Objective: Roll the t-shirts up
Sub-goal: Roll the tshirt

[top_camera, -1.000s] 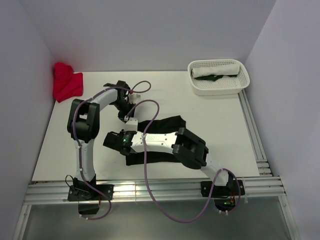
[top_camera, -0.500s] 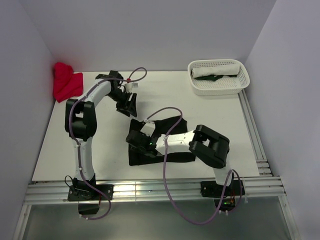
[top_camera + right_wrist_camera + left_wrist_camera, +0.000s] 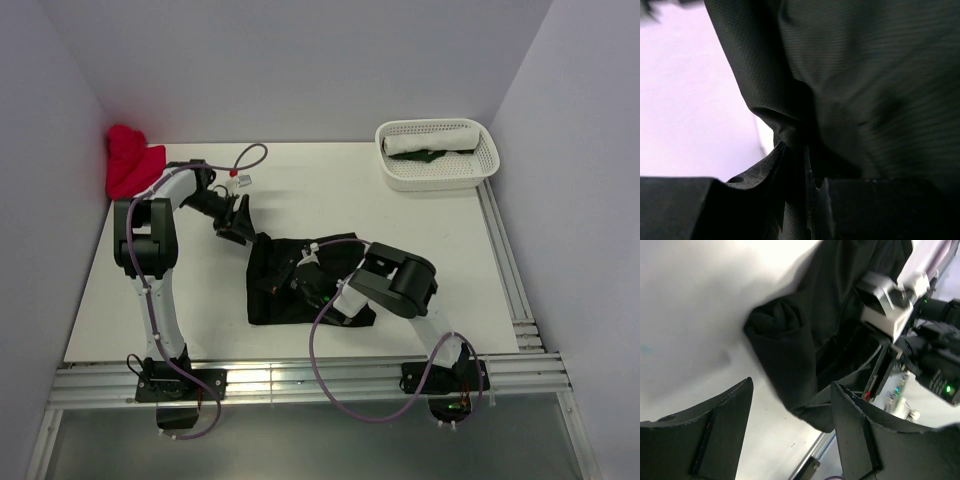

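Black fabric is the main item in the overhead view: the black t-shirt (image 3: 268,300) lies in a rough rectangle on the counter (image 3: 420,250), just to the right of the left gripper (image 3: 238,228) and directly under the right gripper (image 3: 292,282). Behind the left gripper, in the far left corner, sits a red t-shirt (image 3: 130,168). Well beyond the right gripper, a white basket (image 3: 440,182) holds a rolled white t-shirt (image 3: 432,139) and a dark green t-shirt (image 3: 425,156). Left wrist view: the left gripper (image 3: 791,385) has its jaws wide apart with nothing between them. The black t-shirt (image 3: 790,340) lies just ahead of it on bare counter (image 3: 690,300). Right wrist view: the right gripper (image 3: 800,150) is pinched together on a fold of the black t-shirt (image 3: 870,75), and the rest of the cloth fills the view ahead.
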Robot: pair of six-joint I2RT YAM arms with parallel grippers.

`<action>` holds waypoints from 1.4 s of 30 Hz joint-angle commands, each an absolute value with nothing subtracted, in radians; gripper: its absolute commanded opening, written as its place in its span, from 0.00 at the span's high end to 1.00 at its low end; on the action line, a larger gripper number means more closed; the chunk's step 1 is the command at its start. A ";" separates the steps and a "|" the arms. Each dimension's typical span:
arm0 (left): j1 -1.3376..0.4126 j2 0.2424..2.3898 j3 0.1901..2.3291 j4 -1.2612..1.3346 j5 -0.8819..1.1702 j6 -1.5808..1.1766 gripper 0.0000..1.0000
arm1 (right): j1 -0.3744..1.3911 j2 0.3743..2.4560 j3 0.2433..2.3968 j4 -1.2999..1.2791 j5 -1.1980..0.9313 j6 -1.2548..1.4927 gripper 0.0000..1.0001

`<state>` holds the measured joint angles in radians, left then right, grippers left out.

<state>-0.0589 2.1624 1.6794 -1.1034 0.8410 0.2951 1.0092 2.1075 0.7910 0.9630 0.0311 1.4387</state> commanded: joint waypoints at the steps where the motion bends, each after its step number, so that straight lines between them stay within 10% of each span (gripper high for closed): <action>1: -0.057 2.132 1.582 -1.020 0.914 0.324 0.32 | 1.002 2.212 0.772 1.276 -0.049 1.546 0.92; 12: -0.058 2.140 1.425 -0.806 0.887 0.145 0.59 | 1.002 2.169 0.765 1.122 -0.011 1.513 0.83; 20: -0.083 2.091 1.443 -0.796 0.710 0.057 0.93 | 1.063 1.965 0.984 0.278 0.251 1.324 0.46; 42: -0.201 2.091 1.539 -0.865 0.465 0.017 1.00 | 1.209 2.014 1.592 -0.672 0.695 1.238 0.37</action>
<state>-0.1890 2.1025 1.4963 -0.8791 0.5404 0.0280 1.1854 2.0014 1.4590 -0.5537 0.5758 1.2816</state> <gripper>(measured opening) 0.195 0.631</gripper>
